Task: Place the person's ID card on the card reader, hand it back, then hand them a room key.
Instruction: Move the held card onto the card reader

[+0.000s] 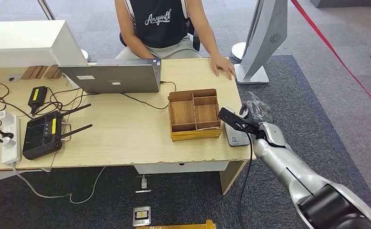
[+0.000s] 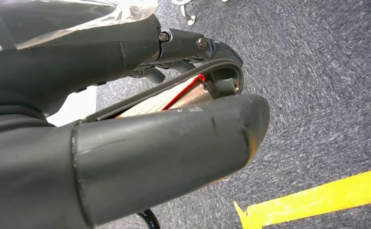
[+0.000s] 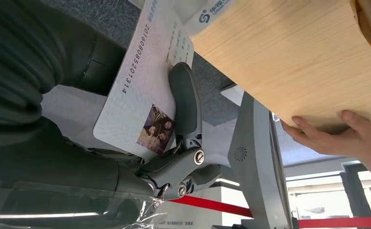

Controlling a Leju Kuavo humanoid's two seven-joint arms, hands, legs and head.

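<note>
White ID card [image 3: 140, 90] pinched by right hand [image 3: 126, 124] fingers [image 3: 185, 100]; left hand [image 2: 126, 143] grip unclear.

An office set up as a check-in desk.
On the pale wooden desk [image 1: 126, 138] sits a grey open laptop [image 1: 111, 76]; grey carpet [image 1: 317, 86] lies beneath.

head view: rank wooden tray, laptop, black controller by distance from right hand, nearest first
1. Wooden tray, just beside the right hand, toward table centre.
2. Laptop, further back, near the person.
3. Black controller, farthest, toward the table's other end.
</note>
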